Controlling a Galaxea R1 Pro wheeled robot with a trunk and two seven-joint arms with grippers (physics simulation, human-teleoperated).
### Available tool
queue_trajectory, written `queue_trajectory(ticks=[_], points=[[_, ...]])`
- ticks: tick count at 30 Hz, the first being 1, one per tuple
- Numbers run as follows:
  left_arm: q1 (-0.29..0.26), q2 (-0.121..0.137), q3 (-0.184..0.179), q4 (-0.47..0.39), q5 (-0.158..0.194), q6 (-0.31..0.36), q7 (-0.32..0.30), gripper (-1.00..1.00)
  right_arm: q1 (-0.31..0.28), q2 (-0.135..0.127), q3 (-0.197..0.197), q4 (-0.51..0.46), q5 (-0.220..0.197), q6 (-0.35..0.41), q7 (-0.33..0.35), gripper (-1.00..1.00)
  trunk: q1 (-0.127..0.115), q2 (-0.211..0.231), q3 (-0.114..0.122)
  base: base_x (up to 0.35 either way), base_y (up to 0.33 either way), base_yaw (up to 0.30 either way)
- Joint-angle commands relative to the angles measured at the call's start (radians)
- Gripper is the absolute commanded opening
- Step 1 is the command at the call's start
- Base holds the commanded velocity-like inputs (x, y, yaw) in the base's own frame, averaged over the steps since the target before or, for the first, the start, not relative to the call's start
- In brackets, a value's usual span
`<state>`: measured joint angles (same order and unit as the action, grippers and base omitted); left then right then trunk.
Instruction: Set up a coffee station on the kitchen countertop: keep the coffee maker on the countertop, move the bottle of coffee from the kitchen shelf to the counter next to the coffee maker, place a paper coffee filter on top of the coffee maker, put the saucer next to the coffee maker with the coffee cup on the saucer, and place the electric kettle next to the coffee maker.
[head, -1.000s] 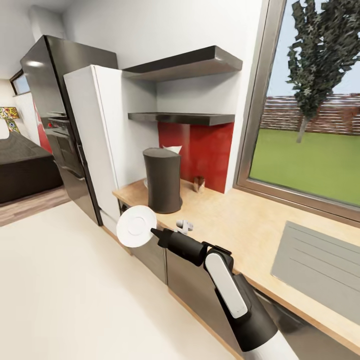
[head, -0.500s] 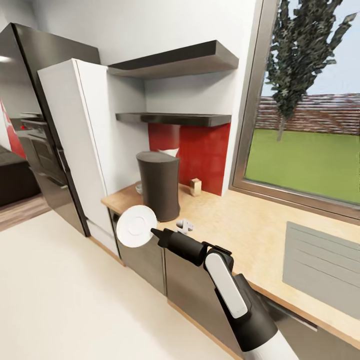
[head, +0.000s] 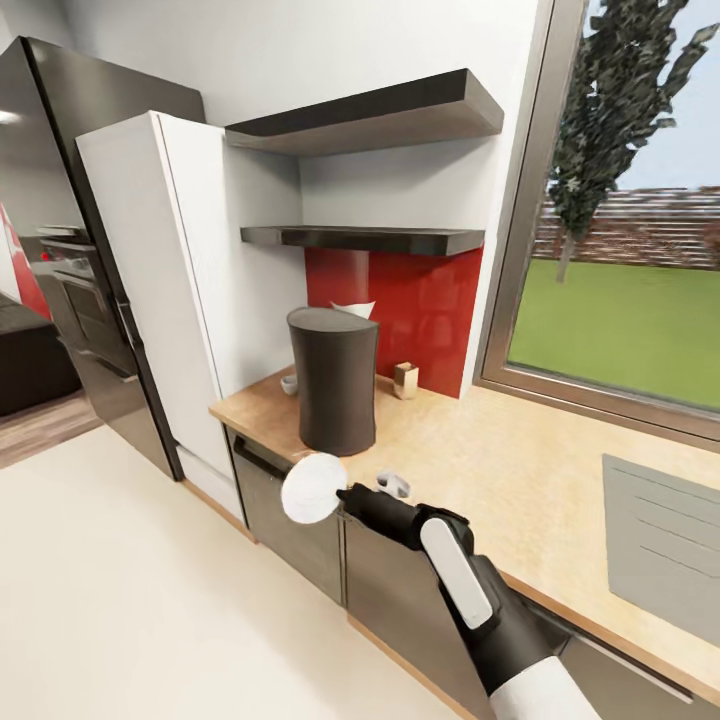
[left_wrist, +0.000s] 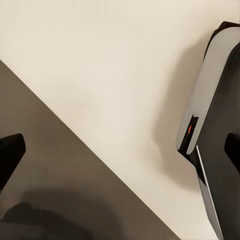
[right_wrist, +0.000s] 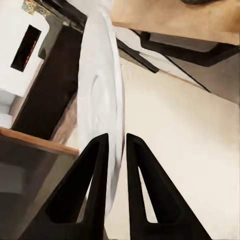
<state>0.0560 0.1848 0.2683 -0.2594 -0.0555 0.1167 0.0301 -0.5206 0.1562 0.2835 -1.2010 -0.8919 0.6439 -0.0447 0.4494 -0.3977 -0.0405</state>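
Right gripper (right_wrist: 115, 150) pinches the saucer (head: 313, 488) by its rim (tilted on edge) just before the coffee maker (head: 333, 380), for setting down beside it.

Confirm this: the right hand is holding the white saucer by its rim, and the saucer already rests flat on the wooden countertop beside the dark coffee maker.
Not quite. The right hand does grip the saucer by its rim, but the head view shows it held on edge, in the air off the countertop's front edge, near the coffee maker.
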Motion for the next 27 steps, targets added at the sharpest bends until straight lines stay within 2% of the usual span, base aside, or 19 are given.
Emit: queue_trajectory(ticks=[1,7,27], points=[[0.001,-0.001,0.004,-0.004,-0.006,0.008,0.000,1.00,-0.001,0.000,-0.018,0.003,-0.020,0.001,-0.025,-1.00,0.001,-0.002,-0.002,0.003,0.003,0.000],[0.001,0.000,0.003,-0.004,-0.008,0.008,-0.001,1.00,-0.001,-0.008,-0.092,0.003,-0.022,0.000,-0.065,-1.00,0.001,-0.002,-0.002,0.001,0.001,-0.004],[0.002,0.001,0.001,0.003,-0.011,0.008,-0.001,1.00,-0.001,-0.010,-0.103,0.005,-0.019,0.000,-0.069,-1.00,0.001,-0.002,-0.004,0.000,0.000,-0.244]])
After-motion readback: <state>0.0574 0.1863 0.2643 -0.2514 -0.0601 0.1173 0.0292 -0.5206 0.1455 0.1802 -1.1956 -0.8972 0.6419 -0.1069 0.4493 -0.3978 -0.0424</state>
